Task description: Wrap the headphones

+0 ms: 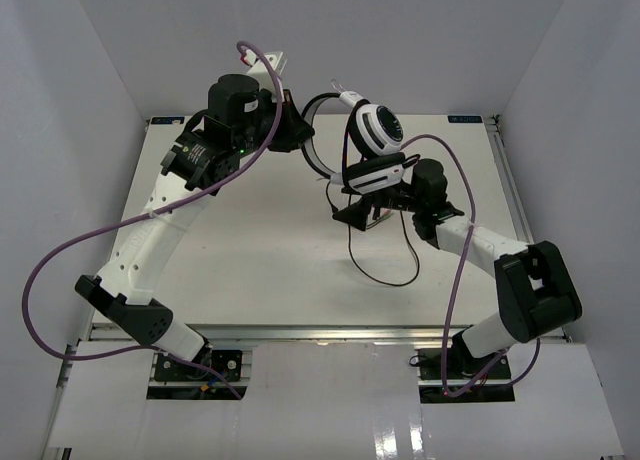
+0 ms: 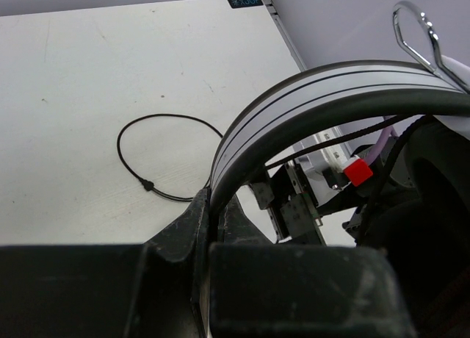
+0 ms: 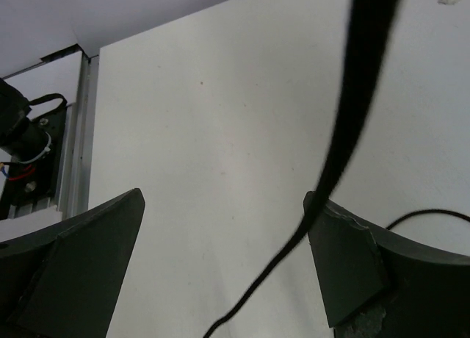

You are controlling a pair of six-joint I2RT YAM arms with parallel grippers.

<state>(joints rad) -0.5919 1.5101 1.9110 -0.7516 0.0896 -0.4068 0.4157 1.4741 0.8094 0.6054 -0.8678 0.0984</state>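
White-and-black headphones (image 1: pixel 375 130) up off the table (image 1: pixel 250 260), over its far side, between the two arms. Pinched by the curved headband (image 2: pixel 316 95) in the left gripper (image 2: pixel 215 220), fingers drawn narrow on the middle of the band. Hanging from them, a long thin dark cord (image 2: pixel 169 115), dropping to a loose loop flat on the table. Passing between the fingers of the right gripper (image 3: pixel 224 198), spread wide and holding nothing; cord close to one finger, contact impossible to tell.

Judged under way: cord already visible round the cups.

For a clean wrap:
- Centre the cord between the right pads before closing, then close lightly, enough to guide it without kinking.
- Keep the left pinch firm so the headphones cannot swivel as tension comes on.
- Lead the cord round the band in even, neighbouring turns, drawing slack from the loop on the table little by little.
- Steer clear of the purple robot cables (image 1: pixel 455 280), arching near the ear cup and likely to snag.
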